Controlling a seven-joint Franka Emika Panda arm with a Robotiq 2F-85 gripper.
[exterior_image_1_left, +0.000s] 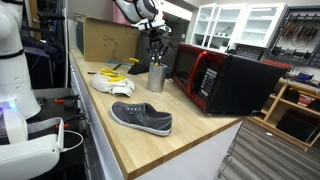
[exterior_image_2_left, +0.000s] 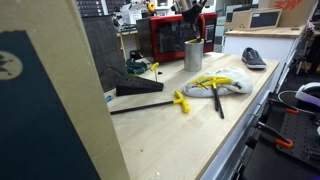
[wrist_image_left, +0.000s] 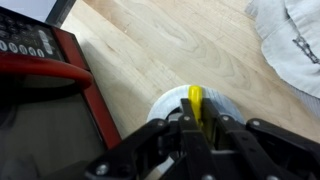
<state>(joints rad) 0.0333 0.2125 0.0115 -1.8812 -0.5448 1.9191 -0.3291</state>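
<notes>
My gripper hangs straight over a round metal cup and is letting go of a slim yellow tool, whose end pokes out between the fingers above the cup's mouth. In both exterior views the gripper is just above the cup, which stands on the wooden bench beside the red microwave. How deep the tool reaches into the cup is hidden by the fingers.
A white cloth with yellow-handled tools lies on the bench. A grey shoe rests near the bench edge. A cardboard box stands behind. One yellow-handled tool lies alone on the wood.
</notes>
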